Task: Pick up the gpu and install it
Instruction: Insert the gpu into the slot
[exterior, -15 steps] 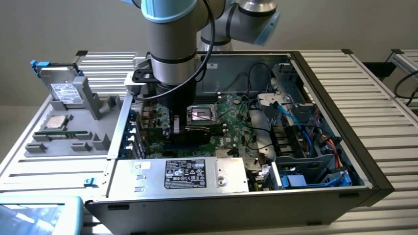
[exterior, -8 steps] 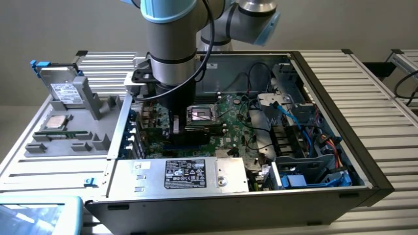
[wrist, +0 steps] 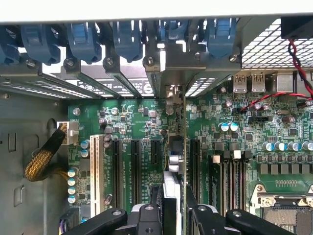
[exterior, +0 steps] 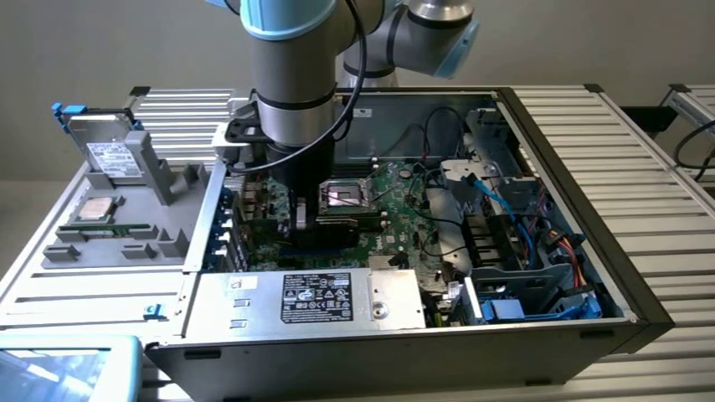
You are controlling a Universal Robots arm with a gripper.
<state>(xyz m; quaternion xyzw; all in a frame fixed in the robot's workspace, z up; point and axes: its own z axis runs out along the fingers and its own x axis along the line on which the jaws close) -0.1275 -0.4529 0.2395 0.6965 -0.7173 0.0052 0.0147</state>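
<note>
- Handling: the gpu (wrist: 172, 193) was judged light and stiff but fragile, being a bare board with exposed parts. Twisting or side load would be inadvisable.
- Hold point: it was judged best taken across its two flat faces near the upper edge, clear of the contact edge and the bracket.
- Appearance: in the wrist view it presented edge-on as a thin strip with pale ribbed metal along it. A silver bracket (wrist: 171, 94) sat at the end toward the case's slotted rear wall.
- Jaws: roughly a third open and closed on the gpu, with the fingers (wrist: 154, 205) pressing on either face.
- Position: the gpu stood upright inside the open computer case (exterior: 625, 276), over the green motherboard (exterior: 391, 197) toward the exterior view's left. It was lined up among the black expansion slots (wrist: 134, 161). Whether its edge had entered a slot could not be told.
- Surroundings: a grey parts tray (exterior: 112, 243) lay on the surface (exterior: 659, 151) beside the case, at the exterior view's left.
</note>
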